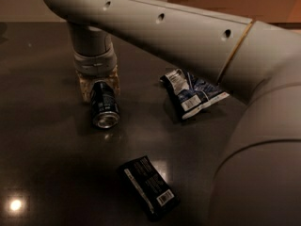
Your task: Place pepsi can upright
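Observation:
The pepsi can [105,106] is dark blue and lies on its side on the dark table [42,140], left of centre. Its silver top faces me. My gripper [99,89] comes straight down from the arm's wrist [94,55] and straddles the can's far end. Its tan fingers [84,87] press against both sides of the can. The can's far end is hidden between the fingers.
A wrinkly blue-and-white snack bag [193,93] lies to the right of the can. A flat black wrapper with a barcode [148,186] lies nearer the front. My large grey arm [254,117] fills the right side and top of the view.

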### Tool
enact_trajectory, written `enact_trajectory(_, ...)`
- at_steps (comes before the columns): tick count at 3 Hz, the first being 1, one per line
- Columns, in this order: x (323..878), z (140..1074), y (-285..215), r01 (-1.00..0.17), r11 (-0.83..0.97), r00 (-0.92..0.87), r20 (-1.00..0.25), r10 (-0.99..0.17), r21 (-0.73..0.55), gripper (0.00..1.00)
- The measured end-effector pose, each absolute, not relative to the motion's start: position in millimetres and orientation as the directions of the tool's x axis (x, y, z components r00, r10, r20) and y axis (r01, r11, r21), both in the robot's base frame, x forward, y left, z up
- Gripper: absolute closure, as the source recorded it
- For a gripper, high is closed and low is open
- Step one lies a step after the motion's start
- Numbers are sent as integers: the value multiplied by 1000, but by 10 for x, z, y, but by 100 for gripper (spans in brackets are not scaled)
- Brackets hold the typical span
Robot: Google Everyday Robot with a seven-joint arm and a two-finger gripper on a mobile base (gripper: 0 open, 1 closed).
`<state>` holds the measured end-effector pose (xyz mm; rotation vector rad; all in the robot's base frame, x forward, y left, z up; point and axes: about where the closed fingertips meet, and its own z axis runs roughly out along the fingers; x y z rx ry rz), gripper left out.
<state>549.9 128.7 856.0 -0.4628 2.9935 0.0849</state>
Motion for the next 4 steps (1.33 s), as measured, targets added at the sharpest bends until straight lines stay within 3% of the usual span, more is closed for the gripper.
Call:
enact_trajectory(1,5483,8749,1301,-400,917,-890,-243,-386,10,100)
enact_trajectory(4,5609,9356,1152,-658,753,-597,-587,-547,-33,100)
